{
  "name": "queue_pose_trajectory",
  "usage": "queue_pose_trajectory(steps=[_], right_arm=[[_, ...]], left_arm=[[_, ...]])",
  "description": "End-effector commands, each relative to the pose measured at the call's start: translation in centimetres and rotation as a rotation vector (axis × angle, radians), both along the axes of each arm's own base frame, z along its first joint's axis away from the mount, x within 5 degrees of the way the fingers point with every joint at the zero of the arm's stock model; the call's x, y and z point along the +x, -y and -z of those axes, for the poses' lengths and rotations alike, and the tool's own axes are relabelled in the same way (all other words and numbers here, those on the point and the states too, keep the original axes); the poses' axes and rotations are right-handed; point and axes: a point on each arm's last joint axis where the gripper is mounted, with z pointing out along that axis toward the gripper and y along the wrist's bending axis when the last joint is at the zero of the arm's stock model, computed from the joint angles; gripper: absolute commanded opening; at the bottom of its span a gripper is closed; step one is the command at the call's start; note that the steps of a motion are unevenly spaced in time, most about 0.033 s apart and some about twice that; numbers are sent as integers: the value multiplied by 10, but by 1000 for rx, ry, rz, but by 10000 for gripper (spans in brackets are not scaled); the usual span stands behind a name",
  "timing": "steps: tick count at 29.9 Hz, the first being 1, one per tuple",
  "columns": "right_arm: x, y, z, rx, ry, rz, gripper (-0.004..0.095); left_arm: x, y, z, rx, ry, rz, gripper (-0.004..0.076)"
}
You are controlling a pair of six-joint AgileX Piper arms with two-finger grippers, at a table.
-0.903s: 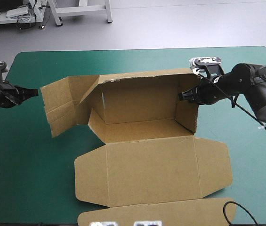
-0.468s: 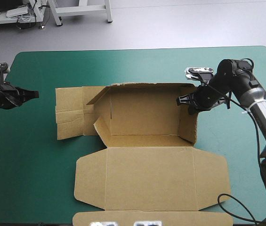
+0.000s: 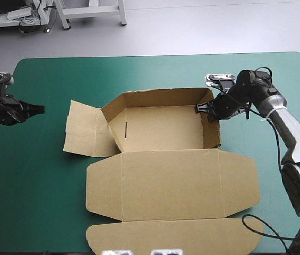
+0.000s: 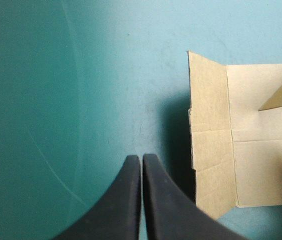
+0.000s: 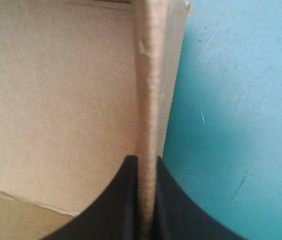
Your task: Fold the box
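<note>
the box (image 3: 160, 127) sits at the middle of the table (image 3: 38, 191), sides partly raised, lid (image 3: 171, 180) flat toward the near edge; it looks light, stiff in its panels and likely to bend only at creases. the right gripper (image 3: 199, 108) pinches the top edge of the right wall (image 3: 212, 132), jaws all but closed on it. the left gripper (image 3: 41, 109) is closed on nothing, apart from the left flap (image 3: 83, 133), whose free edge seems the best hold.
</note>
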Motion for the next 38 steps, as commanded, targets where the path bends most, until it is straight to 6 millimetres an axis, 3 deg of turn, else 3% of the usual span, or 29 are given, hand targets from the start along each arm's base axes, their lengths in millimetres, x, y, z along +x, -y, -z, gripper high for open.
queue_pose_trajectory(steps=[1,6,13,19,29,38], right_arm=[[1,-1,-23,6,143,-42,2],[4,-1,-24,8,182,-31,32],[4,2,-24,-37,193,-67,324],[6,2,-36,-52,218,-76,344],[-1,6,-139,-85,403,-110,343],[-26,12,-193,-75,517,-97,324]], left_arm=[[-4,3,-19,-7,92,-8,6],[-4,3,-19,-5,98,-11,6],[-4,3,-19,-3,100,-9,6],[-4,3,-19,-2,102,-10,6],[-5,3,-17,-6,81,-2,6],[-6,5,-16,-13,65,7,6]])
